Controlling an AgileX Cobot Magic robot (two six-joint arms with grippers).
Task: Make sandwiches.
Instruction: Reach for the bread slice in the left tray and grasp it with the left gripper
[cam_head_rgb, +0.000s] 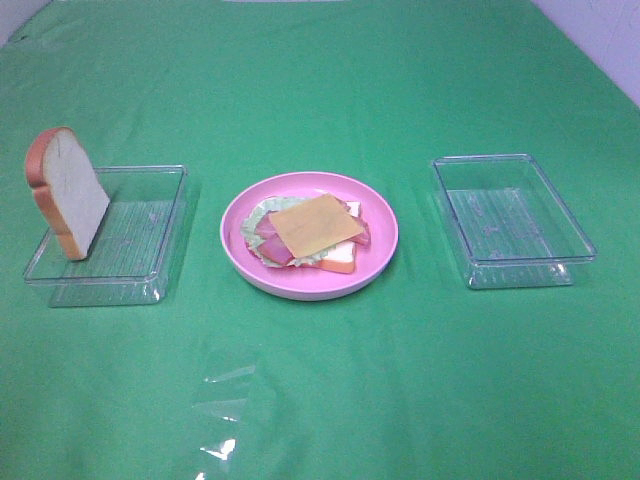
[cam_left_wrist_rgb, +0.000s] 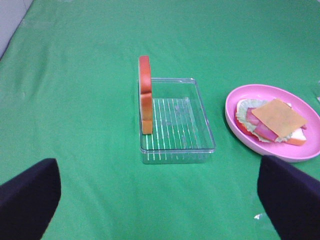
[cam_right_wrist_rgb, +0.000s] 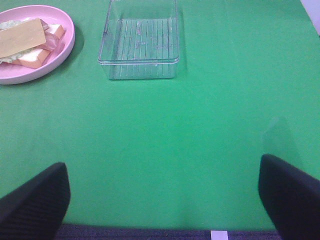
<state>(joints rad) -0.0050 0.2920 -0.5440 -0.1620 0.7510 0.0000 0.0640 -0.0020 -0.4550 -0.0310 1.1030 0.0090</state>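
On the pink plate (cam_head_rgb: 240, 255) mid-desk sits the half-built sandwich (cam_head_rgb: 310, 235): bread at the bottom, lettuce (cam_head_rgb: 256, 219), bacon (cam_head_rgb: 272, 245), and a cheese square (cam_head_rgb: 316, 224) on top. Off to the left, a lone bread slice (cam_head_rgb: 66, 192) stands upright, leaning on the left wall of a clear tray (cam_head_rgb: 150, 245). Another clear tray (cam_head_rgb: 515, 220) sits to the right on the green desk (cam_head_rgb: 320, 90). Left claw (cam_left_wrist_rgb: 160, 200) is spread wide, gripping nothing; right claw (cam_right_wrist_rgb: 162, 200) also spread wide, hovering over bare cloth
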